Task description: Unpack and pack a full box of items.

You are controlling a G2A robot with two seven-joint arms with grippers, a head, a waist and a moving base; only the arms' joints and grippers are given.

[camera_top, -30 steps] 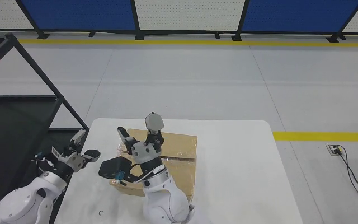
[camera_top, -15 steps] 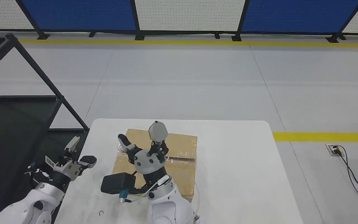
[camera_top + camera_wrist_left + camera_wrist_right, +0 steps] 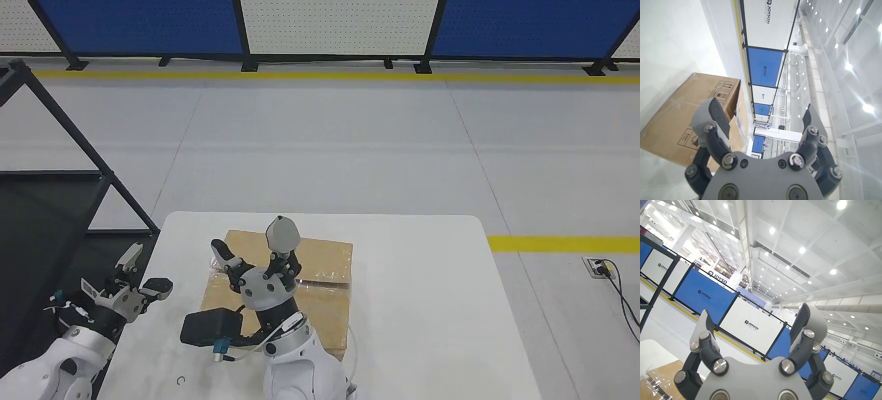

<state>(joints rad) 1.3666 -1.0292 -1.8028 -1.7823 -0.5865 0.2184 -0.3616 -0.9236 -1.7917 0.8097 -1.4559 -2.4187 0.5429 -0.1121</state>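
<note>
A brown cardboard box [image 3: 325, 265] with clear tape along its closed flaps stands in the middle of the white table [image 3: 430, 300]. My right gripper [image 3: 252, 243] is above the box's left half, pointing upward, open and holding nothing. In the right wrist view the right gripper [image 3: 755, 311] faces the ceiling, with the taped box top [image 3: 664, 380] just below it. My left gripper [image 3: 147, 272] hangs open at the table's left edge, apart from the box. The left wrist view shows the left gripper [image 3: 762, 108] empty, with the box's side [image 3: 672, 117] beyond one finger.
A black metal rack [image 3: 60, 130] stands on the floor to the left of the table. A small ring-like item [image 3: 180, 380] lies on the table near the front left. The table's right half has free room.
Since a second ago my left gripper has drawn back from the box toward the table's left edge. My right gripper shifted slightly over the box. Nothing moved in the last half second.
</note>
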